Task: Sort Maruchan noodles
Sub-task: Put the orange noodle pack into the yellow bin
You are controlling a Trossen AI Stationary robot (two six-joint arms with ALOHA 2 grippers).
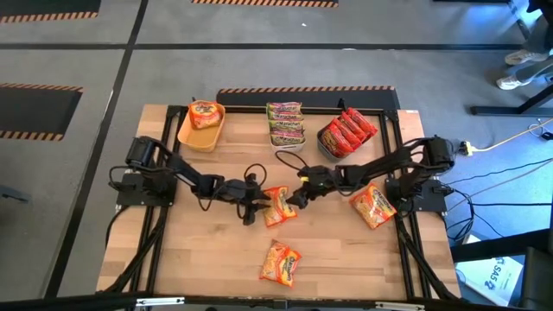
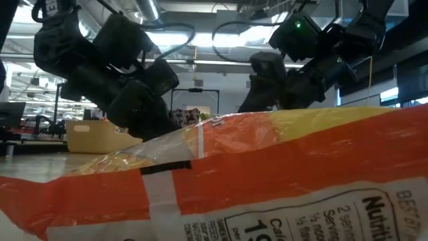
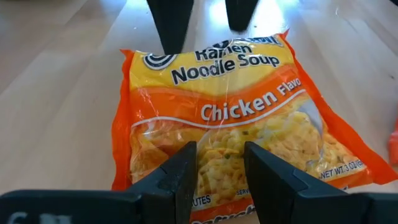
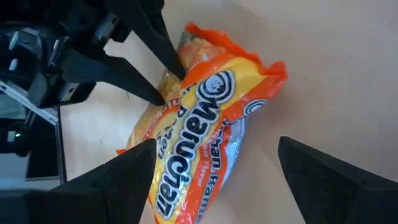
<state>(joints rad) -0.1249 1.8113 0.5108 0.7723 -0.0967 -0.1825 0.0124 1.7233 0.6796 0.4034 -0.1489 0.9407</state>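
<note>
Left tool (image 1: 256,206) sits mid-counter, fingers (image 3: 180,177) partly closed and pinching the edge of an orange chicken-flavour packet (image 1: 278,206); in the left wrist view the bag runs out ahead of the two fingers, its near edge between them. Right tool (image 1: 298,195) faces it from the opposite side of that same packet, jaws spread wide and holding nothing; in the right wrist view its fingers (image 4: 118,180) straddle the bag's end with clear space only on the right side, and the left tool's dark fingers meet the packet at its far end. Packet lies on the wooden counter (image 1: 207,259) between the two tools, partly lifted and crumpled at the left tool's end. Beyond the tools, at the counter's far edge: yellow bin (image 1: 192,138) with one orange packet (image 1: 205,113) in it, a stack of green-pink packets (image 1: 286,123) in a second bin, red packets (image 1: 349,130) in a dark bin (image 1: 326,145). Another orange packet (image 1: 373,206) lies under the right arm, behind the right tool. One more orange packet (image 1: 281,263) lies loose on the near counter, well apart from both tools; it fills the low view.
</note>
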